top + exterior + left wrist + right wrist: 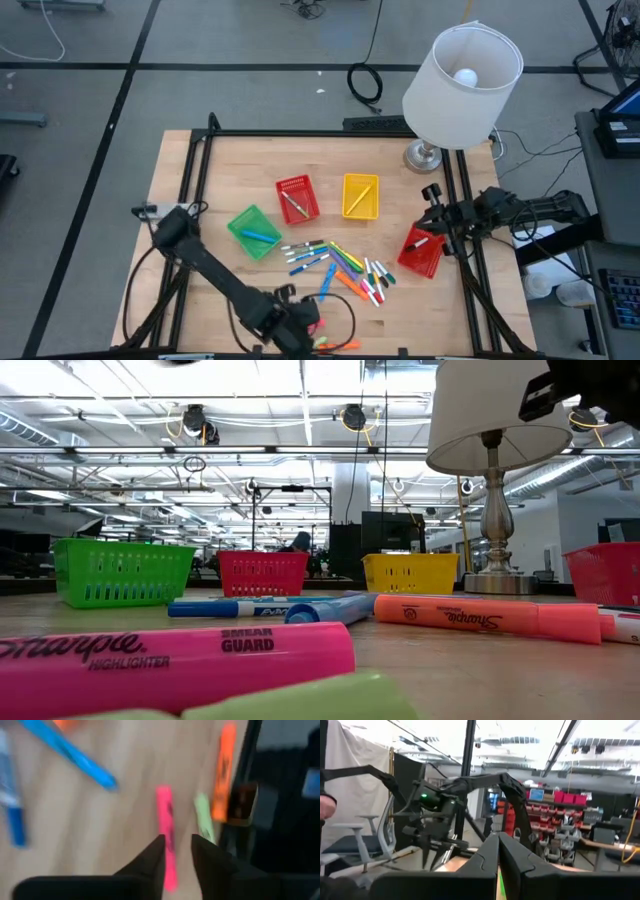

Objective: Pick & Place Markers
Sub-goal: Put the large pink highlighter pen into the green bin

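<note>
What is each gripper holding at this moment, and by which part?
Nothing is held. The left gripper is open above the pink marker, not gripping it. The right gripper is shut with nothing between its fingers, near the red basket.

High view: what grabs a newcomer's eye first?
The big white lamp at the table's far right corner, then the bright pile of markers loose mid-table in front of the red, yellow and green baskets. The left claw hangs open at the near edge over a pink marker.

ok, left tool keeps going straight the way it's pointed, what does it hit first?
Most likely the pink highlighter, lying just past the left tool, whose open fingers sit over it. The green highlighter lies beside that line. Depth unclear.
</note>
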Robot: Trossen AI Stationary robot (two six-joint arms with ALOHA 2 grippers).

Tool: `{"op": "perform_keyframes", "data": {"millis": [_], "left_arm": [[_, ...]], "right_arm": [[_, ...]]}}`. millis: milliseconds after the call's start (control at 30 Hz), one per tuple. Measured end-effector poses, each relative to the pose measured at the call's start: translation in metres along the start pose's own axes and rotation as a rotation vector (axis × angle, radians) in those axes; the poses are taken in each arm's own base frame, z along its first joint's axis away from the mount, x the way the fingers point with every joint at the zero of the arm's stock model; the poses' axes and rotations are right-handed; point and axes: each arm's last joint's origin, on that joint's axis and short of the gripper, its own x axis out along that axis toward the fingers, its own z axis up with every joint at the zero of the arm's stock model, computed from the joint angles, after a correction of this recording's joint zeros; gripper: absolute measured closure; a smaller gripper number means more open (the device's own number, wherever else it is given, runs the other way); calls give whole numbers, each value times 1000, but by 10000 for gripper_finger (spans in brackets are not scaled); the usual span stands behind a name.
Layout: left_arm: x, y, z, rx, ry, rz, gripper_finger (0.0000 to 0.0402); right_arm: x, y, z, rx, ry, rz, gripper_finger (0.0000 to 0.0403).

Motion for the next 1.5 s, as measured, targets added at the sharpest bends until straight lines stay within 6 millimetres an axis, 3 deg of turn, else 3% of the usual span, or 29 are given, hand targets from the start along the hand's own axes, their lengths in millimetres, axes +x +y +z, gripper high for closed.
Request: {"op": "perform_keyframes", "data": {"millis": [233, 400, 733, 1033, 1200, 1433, 1500], "left_arm": [[40, -3, -11, 15, 239, 73, 194], [47, 2, -13, 74, 260, 81, 157], [63, 13, -4, 82, 255, 35, 146], [80, 26, -13, 54, 294, 37, 147], [81, 28, -13, 59, 303, 39, 187], [83, 32, -10, 97, 316, 36, 327], [83, 33, -9, 118, 318, 33, 349]], "right_arm": [[0, 0, -1, -8, 9, 0, 403], [0, 0, -1, -35, 9, 1, 403], [0, 0, -1, -58, 9, -1, 403], [0, 0, -2, -55, 24, -1, 403], [0, 0, -3, -54, 27, -1, 403], [0, 0, -3, -55, 27, -2, 403], [0, 0, -3, -57, 27, -2, 403]]}}
